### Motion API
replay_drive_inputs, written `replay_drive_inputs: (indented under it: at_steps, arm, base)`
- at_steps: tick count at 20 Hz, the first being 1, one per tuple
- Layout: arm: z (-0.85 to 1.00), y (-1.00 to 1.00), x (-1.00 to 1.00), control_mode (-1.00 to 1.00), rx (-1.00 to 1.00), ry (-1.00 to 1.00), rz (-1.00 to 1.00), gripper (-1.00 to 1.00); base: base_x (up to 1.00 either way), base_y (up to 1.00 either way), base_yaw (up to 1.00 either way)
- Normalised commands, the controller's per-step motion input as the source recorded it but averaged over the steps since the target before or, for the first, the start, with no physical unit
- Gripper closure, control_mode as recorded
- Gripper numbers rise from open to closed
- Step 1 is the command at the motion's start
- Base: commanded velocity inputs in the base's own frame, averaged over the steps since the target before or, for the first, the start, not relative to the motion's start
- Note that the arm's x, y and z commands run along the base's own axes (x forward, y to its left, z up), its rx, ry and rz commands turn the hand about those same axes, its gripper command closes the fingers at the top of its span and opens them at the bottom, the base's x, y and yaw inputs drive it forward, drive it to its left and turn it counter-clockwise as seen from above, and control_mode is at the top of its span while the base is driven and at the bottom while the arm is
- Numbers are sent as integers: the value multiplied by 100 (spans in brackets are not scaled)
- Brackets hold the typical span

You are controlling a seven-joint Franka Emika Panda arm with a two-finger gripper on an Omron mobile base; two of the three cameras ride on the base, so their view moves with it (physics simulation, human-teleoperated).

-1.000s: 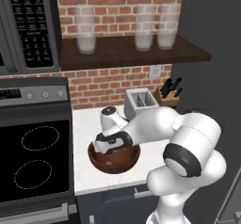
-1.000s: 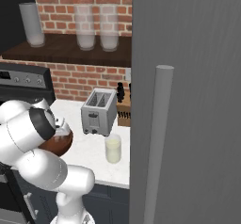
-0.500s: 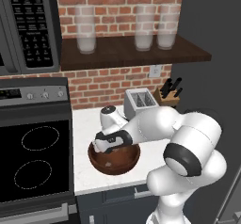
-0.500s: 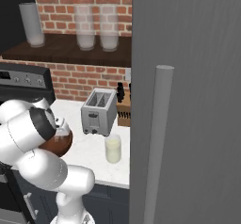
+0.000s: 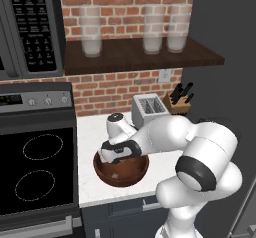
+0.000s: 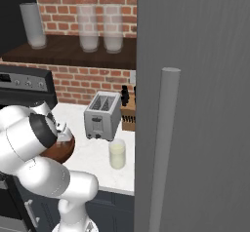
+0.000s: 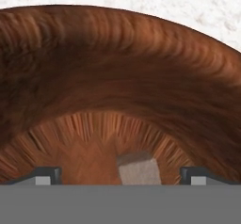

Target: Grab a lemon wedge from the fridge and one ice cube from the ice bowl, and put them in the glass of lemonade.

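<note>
Fridge fills the right side of the right base view, door closed, its long pale bar handle running down the front; its dark side wall hems the counter on that side. White counter runs from the fridge edge to the black stove, brick wall behind, dark shelf with three frosted jars overhead. Toaster stands at the back, knife block just beside it toward the fridge. Ice bowl, dark reddish-brown wood, sits near the counter's front edge, close to the stove side; bare counter lies between it and the glass of lemonade, which stands well apart, forward of the toaster and near the fridge. Arm reaches low over the bowl, hand down inside the rim. Gripper has its jaws spread wide, nothing between them pinched; the two tips show low in the hand view with the bowl's floor between. Ice cube, pale grey, lies on the bowl bottom between the tips, nearer the right-hand one in that view, touching neither. Bowl wall curves up close all round.
</note>
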Motion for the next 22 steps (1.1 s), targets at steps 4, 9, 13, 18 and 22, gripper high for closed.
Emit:
replay_drive_inputs:
  at_steps: [4,9,13,18,22]
  arm:
    - [-1,0,0,-100,0,0,0,-100]
    - [-14,0,0,-100,1,1,0,-100]
    - [-6,0,0,-100,0,3,0,100]
    - [0,0,0,-100,0,0,0,100]
    - [0,0,0,-100,0,1,0,100]
  base:
    - [0,0,0]
    - [0,0,0]
    - [0,0,0]
    - [0,0,0]
    - [0,0,0]
